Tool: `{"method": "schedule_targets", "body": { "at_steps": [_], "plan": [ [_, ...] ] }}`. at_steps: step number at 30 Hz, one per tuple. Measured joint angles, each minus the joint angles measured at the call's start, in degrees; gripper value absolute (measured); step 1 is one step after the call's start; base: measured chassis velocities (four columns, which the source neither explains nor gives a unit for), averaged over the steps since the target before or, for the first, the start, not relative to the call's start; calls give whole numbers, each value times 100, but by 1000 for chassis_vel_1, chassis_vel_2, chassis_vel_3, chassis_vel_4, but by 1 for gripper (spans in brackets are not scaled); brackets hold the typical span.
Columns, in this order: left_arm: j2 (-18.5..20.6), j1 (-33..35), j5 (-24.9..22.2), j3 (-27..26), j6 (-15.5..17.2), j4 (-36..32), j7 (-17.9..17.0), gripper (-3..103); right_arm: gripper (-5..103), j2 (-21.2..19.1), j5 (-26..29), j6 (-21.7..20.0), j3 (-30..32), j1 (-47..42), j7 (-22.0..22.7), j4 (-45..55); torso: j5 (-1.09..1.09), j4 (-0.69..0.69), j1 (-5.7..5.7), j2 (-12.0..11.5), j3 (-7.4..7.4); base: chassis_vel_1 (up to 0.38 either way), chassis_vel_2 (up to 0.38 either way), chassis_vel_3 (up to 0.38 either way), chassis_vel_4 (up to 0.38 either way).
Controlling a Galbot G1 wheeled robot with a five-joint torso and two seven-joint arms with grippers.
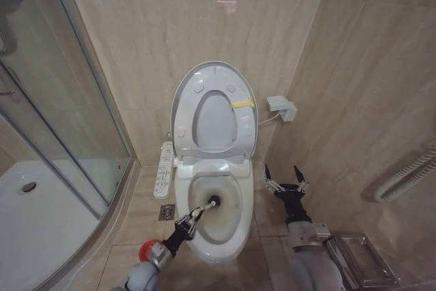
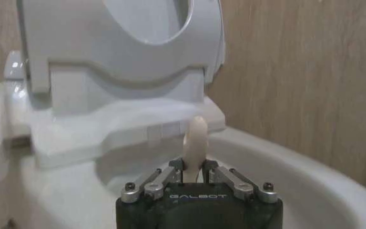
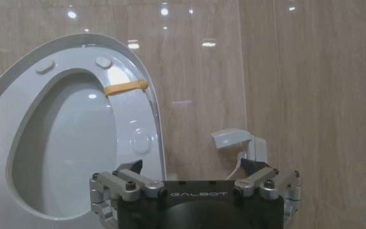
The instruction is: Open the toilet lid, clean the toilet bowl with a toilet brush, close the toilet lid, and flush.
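Toilet brush (image 1: pixel 206 206), thin white stick, pinched in left gripper (image 1: pixel 193 215) jaws inside glossy bowl (image 1: pixel 231 236); right gripper (image 1: pixel 286 182) jaws spread, empty

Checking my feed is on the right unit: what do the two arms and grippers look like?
Both grippers, left gripper and right gripper, have black bodies marked GALBOT in white, with silver metal finger linkages held by dark screws and black fingertips. Each sits on a black wrist that joins a silver-grey arm segment. No loose cables show.

We see a glossy plastic lid (image 1: pixel 213 73), a smooth glazed ceramic bowl (image 1: pixel 235 233), polished stone-look wall tiles (image 1: pixel 170 18), clear glass shower panels (image 1: pixel 41 100) and matt black grippers with bare metal fingers (image 3: pixel 122 183).
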Motion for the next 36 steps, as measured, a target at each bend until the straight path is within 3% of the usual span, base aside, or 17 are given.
{"method": "schedule_targets", "body": {
  "at_steps": [24,36],
  "plan": [
    [-646,-370,-99,40,163,-604,-34,19,100,0,0,0,0,0,0,0,0,0,0,0,0,0,0,0,0],
    [-979,-873,-124,262,115,-71,24,19,100,0,0,0,0,0,0,0,0,0,-1,0,0,0,0,0,0]
  ]
}}
